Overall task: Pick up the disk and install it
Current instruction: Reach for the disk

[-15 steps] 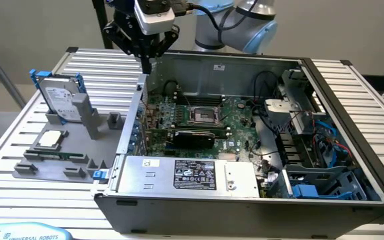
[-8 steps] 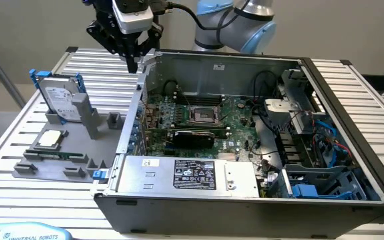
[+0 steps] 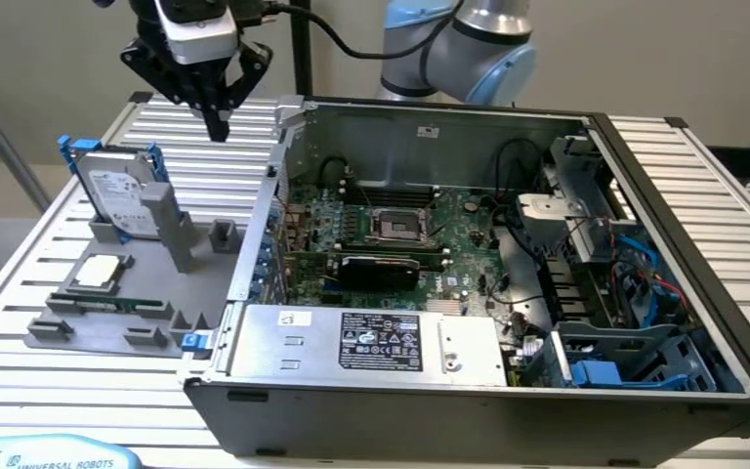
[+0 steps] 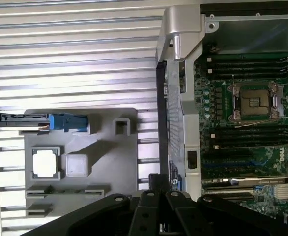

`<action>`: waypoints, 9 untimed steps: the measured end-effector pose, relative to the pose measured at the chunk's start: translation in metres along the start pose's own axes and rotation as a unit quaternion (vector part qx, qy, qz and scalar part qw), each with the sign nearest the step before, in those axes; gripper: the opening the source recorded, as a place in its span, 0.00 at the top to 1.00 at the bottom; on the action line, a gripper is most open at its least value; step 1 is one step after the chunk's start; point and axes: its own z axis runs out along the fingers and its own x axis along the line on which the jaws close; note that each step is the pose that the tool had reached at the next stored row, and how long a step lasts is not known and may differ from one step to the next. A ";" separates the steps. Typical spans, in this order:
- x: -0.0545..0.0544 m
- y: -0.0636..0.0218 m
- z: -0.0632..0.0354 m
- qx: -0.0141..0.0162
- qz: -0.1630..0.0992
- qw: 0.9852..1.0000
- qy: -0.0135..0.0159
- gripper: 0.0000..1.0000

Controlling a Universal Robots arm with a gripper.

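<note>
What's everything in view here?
Flat silver-gray hard disk in blue plastic carrier: one, upright in the tray.
Gray plastic holder tray: one, on the table.
Square silver chip: one, in the tray.
Open gray metal computer case: one, centre.
Green circuit board: one, inside the case.
Gray power-supply box, black label: one, in the case.
Slatted silver table: one, under everything.
Light-blue-and-silver robot arm: one, beyond the case.
Black gripper: one, shut, empty, above the table.

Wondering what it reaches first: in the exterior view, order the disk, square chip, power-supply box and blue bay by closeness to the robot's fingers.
1. Disk, upright in the gray holder.
2. Square chip, flat on that holder.
3. Power-supply box, front of the case.
4. Blue bay, case corner at the exterior view's right.
</note>
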 end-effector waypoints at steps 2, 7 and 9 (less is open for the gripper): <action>0.009 0.0008 -0.0001 0.000 0.000 1.000 0.000 0.89; 0.032 0.0068 -0.0002 0.000 0.000 1.000 0.000 0.89; 0.042 0.0097 -0.0002 0.000 0.000 1.000 0.000 0.89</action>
